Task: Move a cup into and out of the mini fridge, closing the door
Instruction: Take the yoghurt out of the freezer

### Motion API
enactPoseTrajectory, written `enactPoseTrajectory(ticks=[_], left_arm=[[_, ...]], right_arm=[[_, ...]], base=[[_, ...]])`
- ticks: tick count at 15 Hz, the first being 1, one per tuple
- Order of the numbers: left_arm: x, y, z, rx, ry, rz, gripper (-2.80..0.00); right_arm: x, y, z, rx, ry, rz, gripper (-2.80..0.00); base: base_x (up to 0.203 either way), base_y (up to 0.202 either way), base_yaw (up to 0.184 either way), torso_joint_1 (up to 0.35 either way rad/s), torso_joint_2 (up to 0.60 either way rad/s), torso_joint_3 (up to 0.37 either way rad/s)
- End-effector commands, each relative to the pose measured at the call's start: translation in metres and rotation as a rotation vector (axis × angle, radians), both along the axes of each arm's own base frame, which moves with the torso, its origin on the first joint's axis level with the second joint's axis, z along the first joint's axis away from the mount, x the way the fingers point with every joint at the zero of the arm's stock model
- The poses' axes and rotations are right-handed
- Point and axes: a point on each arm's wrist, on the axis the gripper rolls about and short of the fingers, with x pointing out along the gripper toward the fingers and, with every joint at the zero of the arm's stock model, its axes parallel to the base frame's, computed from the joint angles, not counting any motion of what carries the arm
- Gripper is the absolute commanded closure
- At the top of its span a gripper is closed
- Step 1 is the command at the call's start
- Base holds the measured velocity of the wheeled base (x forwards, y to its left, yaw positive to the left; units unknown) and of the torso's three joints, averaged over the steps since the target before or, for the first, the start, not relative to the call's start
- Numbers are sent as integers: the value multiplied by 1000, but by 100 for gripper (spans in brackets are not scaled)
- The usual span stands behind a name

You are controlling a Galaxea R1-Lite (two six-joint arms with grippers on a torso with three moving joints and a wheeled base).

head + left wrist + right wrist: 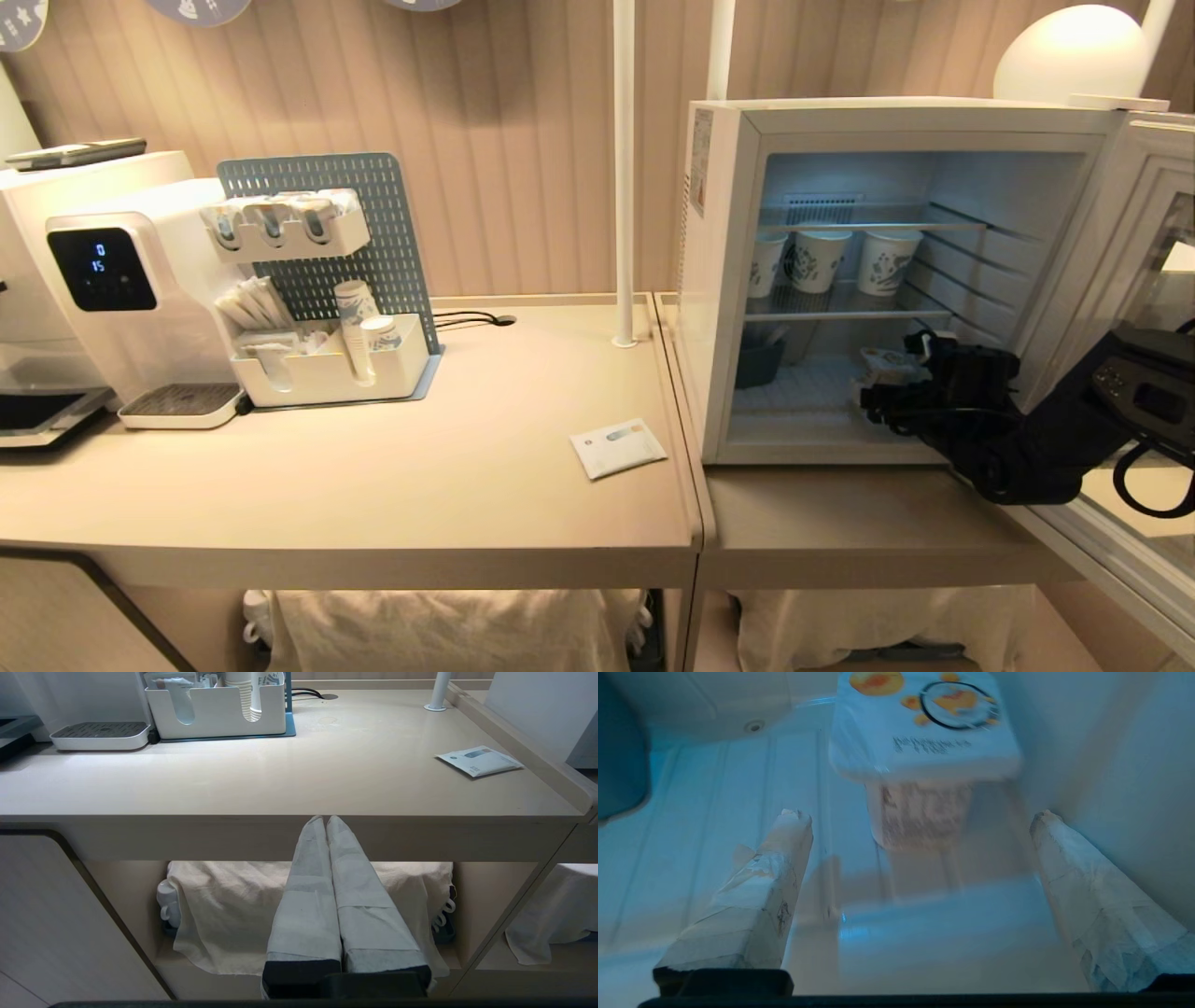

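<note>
Right wrist view alone shows the right hand [920,814] spread wide, the cup [920,760] untouched ahead.

A pale ribbed wall [523,140] is running behind the beige counter [448,485]; a white pole [624,168] is standing on it, and a glowing round lamp [1069,51] is shining far right of the pole.

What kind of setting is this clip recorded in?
Probably a self-serve drinks corner in an office or café: a white dispenser machine beside an organiser of paper cups on a beige counter, plus a stocked mini fridge.
</note>
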Motion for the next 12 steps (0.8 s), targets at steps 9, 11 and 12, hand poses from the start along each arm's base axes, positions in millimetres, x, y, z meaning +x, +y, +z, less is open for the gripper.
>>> enactPoseTrajectory(ticks=[9,11,12], left_arm=[[0,0,0,-2,1,0,0],[0,0,0,-1,0,1,0],[0,0,0,-2,1,0,0]], right_arm=[[34,-7,-2,4,-8,-2,-280],[35,-7,-1,5,5,-2,0],[36,-9,0,6,7,-3,0]], base=[[0,0,0,0,0,0],[0,0,0,0,0,0],[0,0,0,0,0,0]])
